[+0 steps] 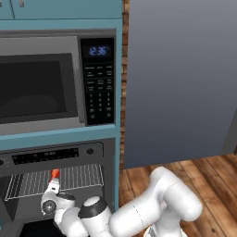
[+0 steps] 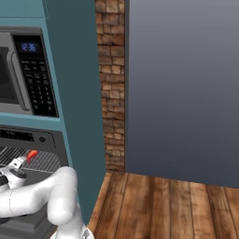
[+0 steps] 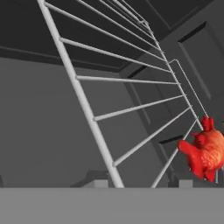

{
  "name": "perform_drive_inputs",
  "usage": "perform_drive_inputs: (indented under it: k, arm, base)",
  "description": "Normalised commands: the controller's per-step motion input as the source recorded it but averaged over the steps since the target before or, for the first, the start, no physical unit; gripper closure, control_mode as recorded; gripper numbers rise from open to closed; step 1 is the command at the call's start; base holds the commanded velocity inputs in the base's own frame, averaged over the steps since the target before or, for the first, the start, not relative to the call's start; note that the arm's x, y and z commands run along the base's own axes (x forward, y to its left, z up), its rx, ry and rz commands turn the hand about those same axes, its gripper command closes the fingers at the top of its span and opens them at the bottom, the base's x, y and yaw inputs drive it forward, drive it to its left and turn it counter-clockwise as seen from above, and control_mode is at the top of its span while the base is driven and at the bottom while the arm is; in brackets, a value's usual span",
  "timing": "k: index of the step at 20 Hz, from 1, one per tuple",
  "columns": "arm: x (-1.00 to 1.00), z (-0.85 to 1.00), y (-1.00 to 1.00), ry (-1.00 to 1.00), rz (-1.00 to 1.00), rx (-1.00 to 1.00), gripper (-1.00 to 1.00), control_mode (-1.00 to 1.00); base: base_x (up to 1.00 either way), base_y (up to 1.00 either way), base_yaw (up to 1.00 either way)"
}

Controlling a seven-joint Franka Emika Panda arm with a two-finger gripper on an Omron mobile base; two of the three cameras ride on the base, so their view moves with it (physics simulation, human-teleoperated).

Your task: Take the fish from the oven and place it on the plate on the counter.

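- Reaching low into the open oven (image 1: 92, 150), the white arm brings its end effector (image 1: 54, 181) over the wire rack (image 1: 78, 178), just under the dark control strip (image 1: 46, 155).
- The fish (image 1: 55, 173), a small red-orange item, sits toward the back of the rack, right against the tip of the end effector in the left base view; the right base view shows the same red piece (image 2: 31, 155) at the end of the hand, over the rack bars.
- From the hand camera, the fish (image 3: 204, 151) appears off to the right edge, beside the rack's wires (image 3: 100, 118), not centred ahead of the hand.
- How wide the end effector stands, and whether it has hold of the fish, cannot be told: the fingertips are too small in the base views, and contact is unclear.
- Above the oven, the microwave (image 1: 41, 85) with its keypad and blue clock (image 1: 97, 50) sits in a teal surround; a grey panel (image 1: 180, 78), a strip of brick (image 2: 111, 93) and wooden floor (image 2: 177, 205) lie to the right.
- Judged from this, the task is at an early stage: the door is open and the arm is at the fish, but lifting it out, carrying it to the worktop and setting it on the plate all remain.
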Motion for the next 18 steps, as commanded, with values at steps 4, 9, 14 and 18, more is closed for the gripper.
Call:
perform_drive_inputs:
  k: [4,9,14,18]
  arm:
    - [-0.99,-0.91,-0.15,0.05,0.00,0.00,1.00,-1.00]
    - [-1.00,-0.91,-0.19,0.03,0.01,0.00,1.00,-1.00]
    - [-1.00,-0.90,-0.19,0.04,0.01,0.00,1.00,-1.00]
    - [-1.00,-0.85,-0.17,0.05,0.01,0.00,1.00,-1.00]
  base:
    - [0.00,0.00,0.00]
    - [0.00,0.00,0.00]
    - [0.00,0.00,0.00]
    - [0.00,0.00,0.00]
